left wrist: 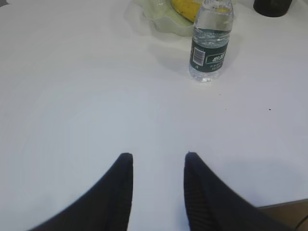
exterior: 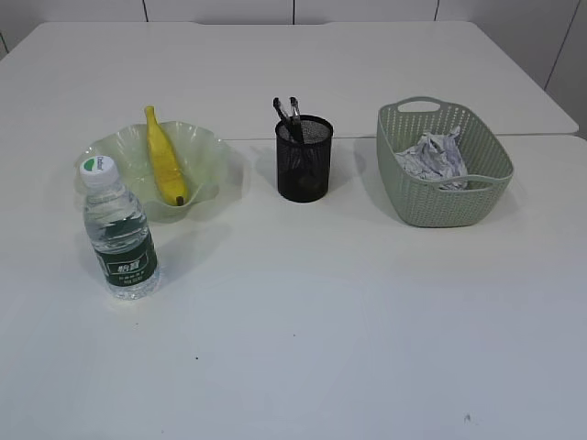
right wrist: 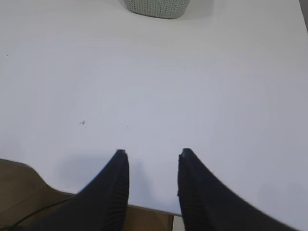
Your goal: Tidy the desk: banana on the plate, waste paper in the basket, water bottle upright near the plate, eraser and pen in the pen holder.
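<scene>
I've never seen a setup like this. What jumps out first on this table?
A bright yellow banana lying on a pale green plate at the left, with an upright water bottle just in front. A black mesh pen holder stands mid-table, and crumpled paper sits in the green basket at the right.

One banana [exterior: 165,159], one plate [exterior: 206,156], one water bottle [exterior: 119,231], one pen holder [exterior: 304,159] holding two pens [exterior: 286,118], one basket [exterior: 445,203], one waste paper [exterior: 433,158].
</scene>
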Motion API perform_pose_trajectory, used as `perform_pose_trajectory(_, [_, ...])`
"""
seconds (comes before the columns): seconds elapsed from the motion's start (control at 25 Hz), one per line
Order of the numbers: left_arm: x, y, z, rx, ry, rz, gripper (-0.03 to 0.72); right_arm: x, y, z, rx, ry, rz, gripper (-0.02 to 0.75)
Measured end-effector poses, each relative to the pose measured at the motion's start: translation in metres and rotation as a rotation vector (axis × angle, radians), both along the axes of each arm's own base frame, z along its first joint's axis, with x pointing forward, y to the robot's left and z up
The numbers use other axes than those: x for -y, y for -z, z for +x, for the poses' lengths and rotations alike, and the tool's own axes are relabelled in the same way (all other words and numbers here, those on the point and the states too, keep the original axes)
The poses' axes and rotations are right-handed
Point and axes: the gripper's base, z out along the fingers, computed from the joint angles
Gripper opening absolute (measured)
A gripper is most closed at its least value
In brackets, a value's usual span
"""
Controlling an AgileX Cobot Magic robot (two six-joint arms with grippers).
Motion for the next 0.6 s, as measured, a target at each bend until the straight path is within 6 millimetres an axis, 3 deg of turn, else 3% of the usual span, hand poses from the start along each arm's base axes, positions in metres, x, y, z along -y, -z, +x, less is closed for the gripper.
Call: perform_pose_trajectory(0.6, [0.000, 0.000, 0.000, 0.000, 0.000, 0.000, 0.242, 0.001, 0.000, -0.019, 0.128, 0.000, 0.006, 0.265])
